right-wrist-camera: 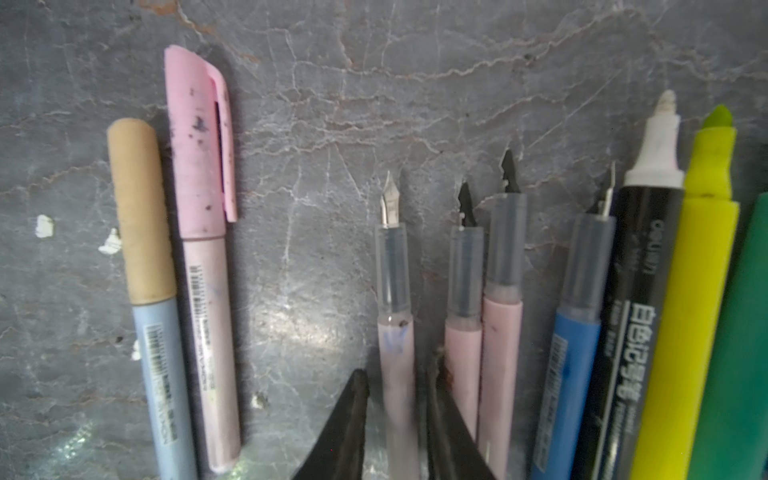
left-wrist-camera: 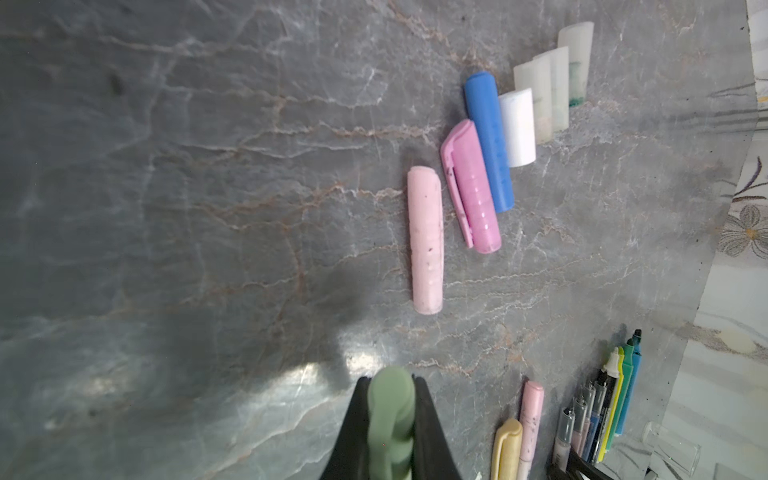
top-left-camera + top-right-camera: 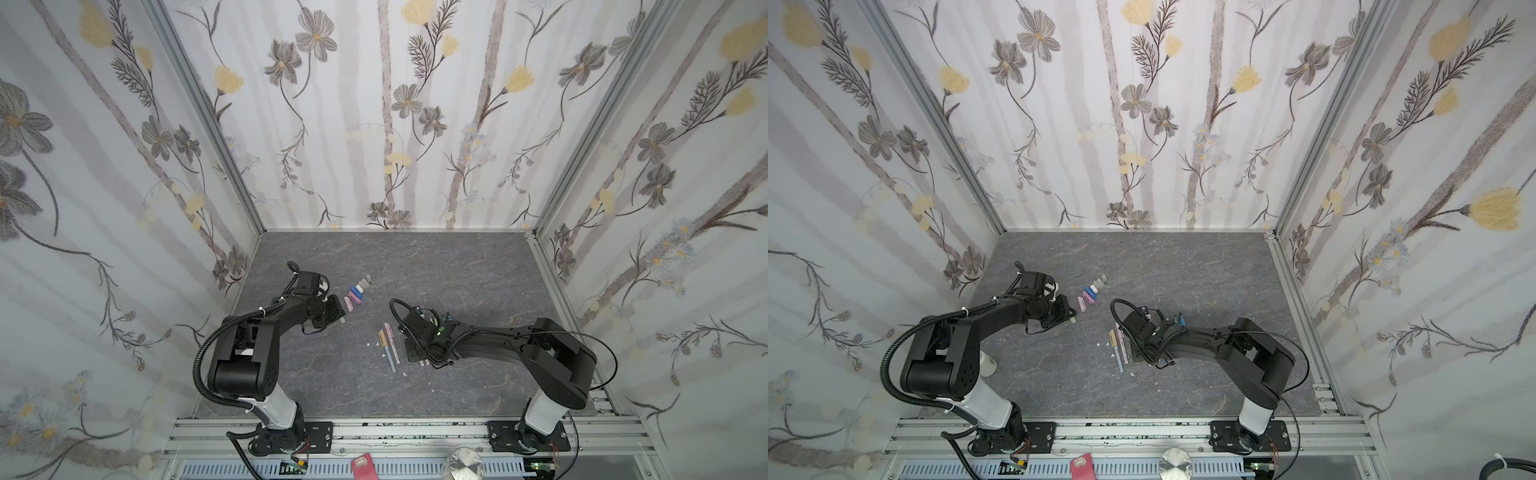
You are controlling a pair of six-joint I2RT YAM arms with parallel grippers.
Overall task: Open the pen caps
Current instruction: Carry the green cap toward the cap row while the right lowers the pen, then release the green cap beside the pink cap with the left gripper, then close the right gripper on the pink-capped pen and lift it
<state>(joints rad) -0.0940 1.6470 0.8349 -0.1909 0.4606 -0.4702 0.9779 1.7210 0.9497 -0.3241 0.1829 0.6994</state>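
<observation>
My left gripper [image 2: 390, 380] is shut on a green pen cap [image 2: 390, 419] and holds it just above the table, near a row of loose pen caps [image 3: 357, 291]. That row has a pale pink cap [image 2: 426, 241], a pink cap with a clip [image 2: 471, 187], a blue one [image 2: 488, 141], a white one [image 2: 517, 126] and translucent ones [image 2: 575, 62]. My right gripper [image 1: 397, 374] is open around a pale pink pen [image 1: 395, 332] with a bare metal nib, with small gaps on both sides. Two pens keep their caps, one tan [image 1: 139, 208] and one pink [image 1: 199, 141].
Beside the straddled pen lie several uncapped pens: two pink [image 1: 500, 332], a blue [image 1: 577, 332], a black-and-white marker [image 1: 648, 249], a yellow highlighter [image 1: 702, 249] and a green one [image 1: 744, 332]. White flecks [image 1: 43, 226] dot the grey table [image 3: 415, 257]. Floral walls enclose three sides.
</observation>
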